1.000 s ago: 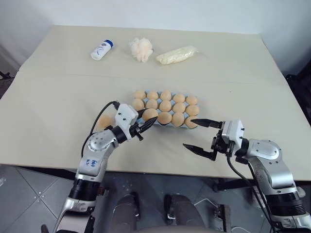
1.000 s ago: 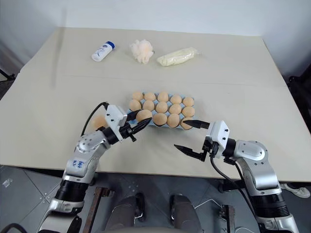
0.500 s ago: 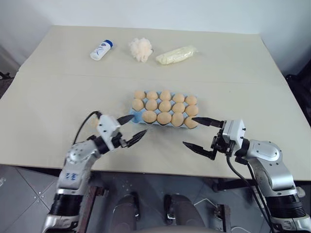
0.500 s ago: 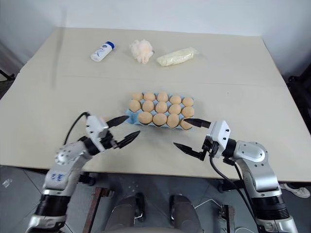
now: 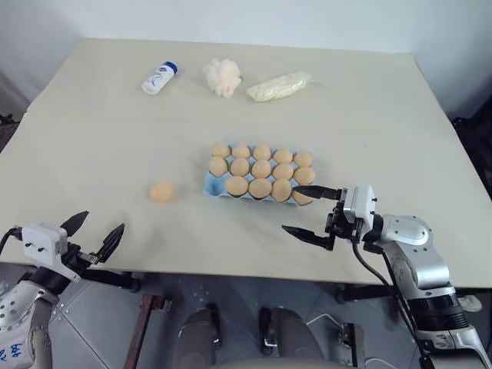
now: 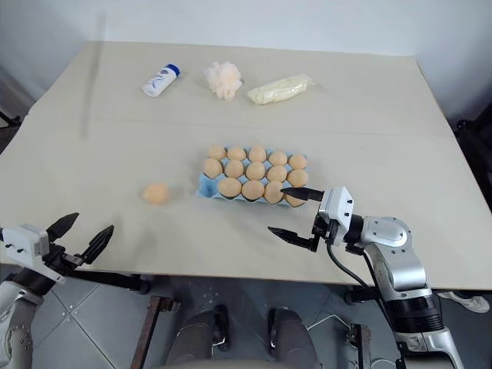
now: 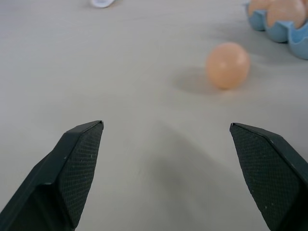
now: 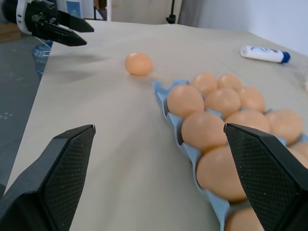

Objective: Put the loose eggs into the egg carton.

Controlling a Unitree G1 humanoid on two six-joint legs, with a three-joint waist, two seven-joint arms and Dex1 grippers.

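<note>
The light blue egg carton lies at mid-table with several eggs in its cups; its near-left corner cup shows bare blue. One loose egg rests on the table left of it, and it is also seen as the loose egg and the loose egg in the wrist views. My left gripper hangs open and empty at the table's near-left edge, well short of that egg. My right gripper stands open at the carton's near-right corner, holding nothing.
Along the far side lie a white bottle with a blue cap, a fluffy cream puff and a pale yellow packet. The table's front edge runs just under both grippers.
My left gripper has opened and swung back and left, from the carton's near-left corner to the table's near-left edge. The loose egg is now uncovered. The right gripper has barely shifted.
</note>
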